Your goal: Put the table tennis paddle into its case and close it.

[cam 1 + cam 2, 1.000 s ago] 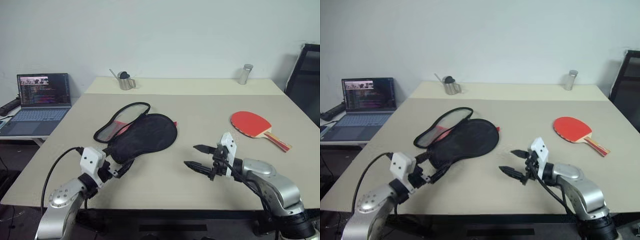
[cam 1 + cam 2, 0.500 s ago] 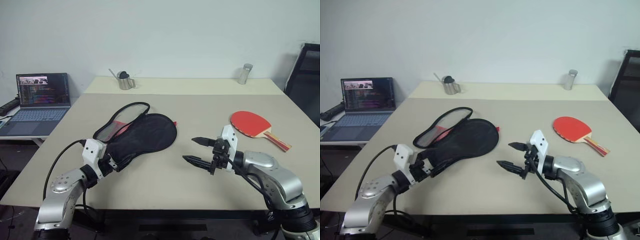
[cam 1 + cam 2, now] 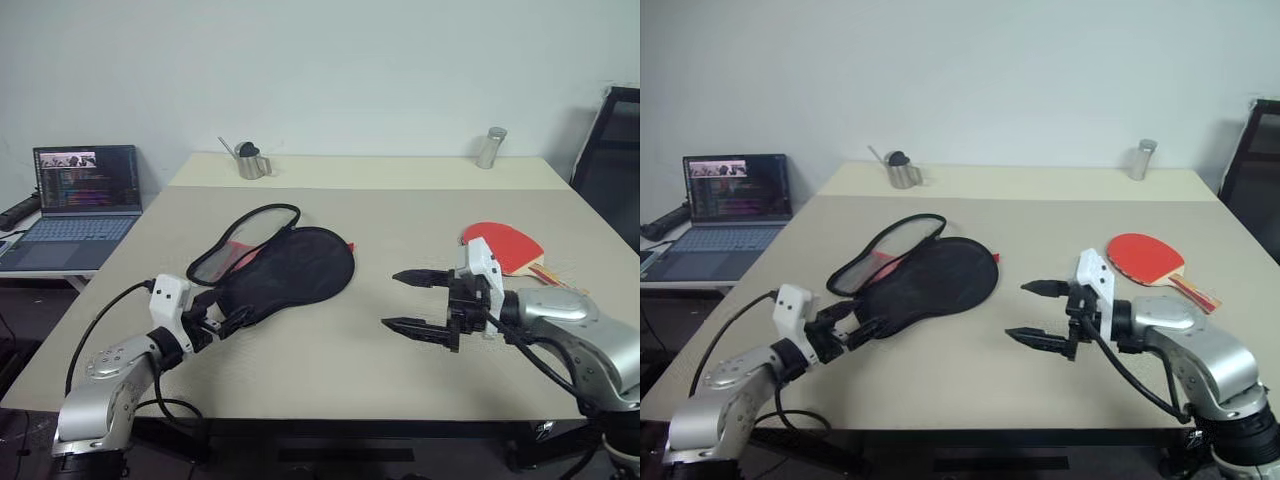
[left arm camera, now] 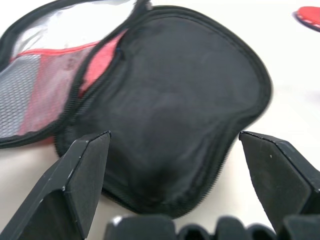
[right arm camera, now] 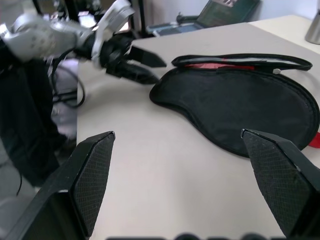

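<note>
Since a second ago the right gripper [image 3: 420, 301] has risen higher above the table [image 3: 330, 360] and drawn toward 3 o'clock, so that its white wrist block now covers the near edge of the table tennis paddle [image 3: 508, 243]; the left gripper [image 3: 225, 316] has slid toward 9 o'clock and now sits at the narrow near end of the case [image 3: 290, 272].

Both grippers stand wide apart with nothing between their fingers. In the left wrist view the two black fingers [image 4: 75, 185] frame the black side of the case, whose red-and-mesh flap lies folded open beside it. The right gripper points across the table toward 9 o'clock, at the case, well apart from it.

On the table, the case lies left of centre, unzipped, its open flap toward 11 o'clock. The paddle lies flat at about 2 o'clock from the centre, red face up, handle pointing toward 4 o'clock.

A metal cup [image 3: 250, 162] and a small canister [image 3: 489, 147] stand along the far edge; a laptop [image 3: 78, 200] sits open on a side desk at 9 o'clock.
</note>
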Available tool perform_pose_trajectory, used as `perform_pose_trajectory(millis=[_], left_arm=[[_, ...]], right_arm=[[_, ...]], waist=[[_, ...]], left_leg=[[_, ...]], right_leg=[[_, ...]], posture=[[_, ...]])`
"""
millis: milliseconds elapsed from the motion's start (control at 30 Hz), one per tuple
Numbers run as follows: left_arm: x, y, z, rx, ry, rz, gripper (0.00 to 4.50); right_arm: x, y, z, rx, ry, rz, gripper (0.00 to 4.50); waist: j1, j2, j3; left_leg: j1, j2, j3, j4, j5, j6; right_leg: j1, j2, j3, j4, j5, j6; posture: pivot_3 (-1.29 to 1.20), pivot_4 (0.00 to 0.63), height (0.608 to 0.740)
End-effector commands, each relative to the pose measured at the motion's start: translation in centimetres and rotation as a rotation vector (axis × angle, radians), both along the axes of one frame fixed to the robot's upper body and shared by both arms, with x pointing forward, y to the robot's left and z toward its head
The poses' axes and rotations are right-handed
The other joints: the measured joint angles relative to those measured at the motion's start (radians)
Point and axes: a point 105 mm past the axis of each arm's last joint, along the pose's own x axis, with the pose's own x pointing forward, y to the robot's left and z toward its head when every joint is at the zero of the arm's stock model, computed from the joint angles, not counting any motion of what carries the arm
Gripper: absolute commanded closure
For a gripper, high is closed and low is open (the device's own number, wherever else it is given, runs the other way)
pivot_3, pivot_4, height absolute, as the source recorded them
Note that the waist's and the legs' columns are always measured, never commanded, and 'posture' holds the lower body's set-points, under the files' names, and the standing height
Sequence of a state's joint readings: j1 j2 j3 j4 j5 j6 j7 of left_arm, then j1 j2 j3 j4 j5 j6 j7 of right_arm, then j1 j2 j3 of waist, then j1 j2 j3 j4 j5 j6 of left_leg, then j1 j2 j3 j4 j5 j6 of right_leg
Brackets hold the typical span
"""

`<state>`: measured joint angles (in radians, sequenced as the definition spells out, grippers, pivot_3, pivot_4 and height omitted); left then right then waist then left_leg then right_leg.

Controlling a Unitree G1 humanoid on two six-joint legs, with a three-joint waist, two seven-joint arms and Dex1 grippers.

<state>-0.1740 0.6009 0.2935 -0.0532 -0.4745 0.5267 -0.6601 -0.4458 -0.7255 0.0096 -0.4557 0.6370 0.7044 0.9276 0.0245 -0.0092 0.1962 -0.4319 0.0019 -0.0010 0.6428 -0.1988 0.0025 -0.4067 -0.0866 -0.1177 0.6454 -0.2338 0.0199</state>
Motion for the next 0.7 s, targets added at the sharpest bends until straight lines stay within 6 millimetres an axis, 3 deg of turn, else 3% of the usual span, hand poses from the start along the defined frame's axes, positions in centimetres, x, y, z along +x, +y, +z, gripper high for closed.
perform_pose_trajectory(millis=[33,367,700], left_arm=[[0.3,1.0,1.1,-0.039,-0.011,0.047,0.0],[2.4,2.1,0.0,-0.061,0.072,0.155,0.0],[5.2,1.2,-1.2,-0.085,0.152,0.177,0.0]], right_arm=[[0.0,-0.4,1.7,0.011,-0.078,0.001,0.05],[0.1,-0.2,1.0,0.015,-0.068,0.002,0.05],[0.1,0.0,0.8,0.016,-0.074,-0.001,0.05]], waist=[[0.0,0.0,0.0],[0.0,-0.002,0.001],[0.001,-0.004,0.002]], left_leg=[[0.0,0.0,0.0,0.0,0.0,0.0],[0.0,0.0,0.001,0.0,0.0,0.0],[0.0,-0.001,0.001,0.0,0.0,0.0]], right_leg=[[0.0,0.0,0.0,0.0,0.0,0.0],[0.0,0.0,0.0,0.0,0.0,0.0],[0.0,0.0,0.0,0.0,0.0,0.001]], posture=[[0.0,0.15,0.74],[0.0,0.15,0.74],[0.0,0.15,0.74]])
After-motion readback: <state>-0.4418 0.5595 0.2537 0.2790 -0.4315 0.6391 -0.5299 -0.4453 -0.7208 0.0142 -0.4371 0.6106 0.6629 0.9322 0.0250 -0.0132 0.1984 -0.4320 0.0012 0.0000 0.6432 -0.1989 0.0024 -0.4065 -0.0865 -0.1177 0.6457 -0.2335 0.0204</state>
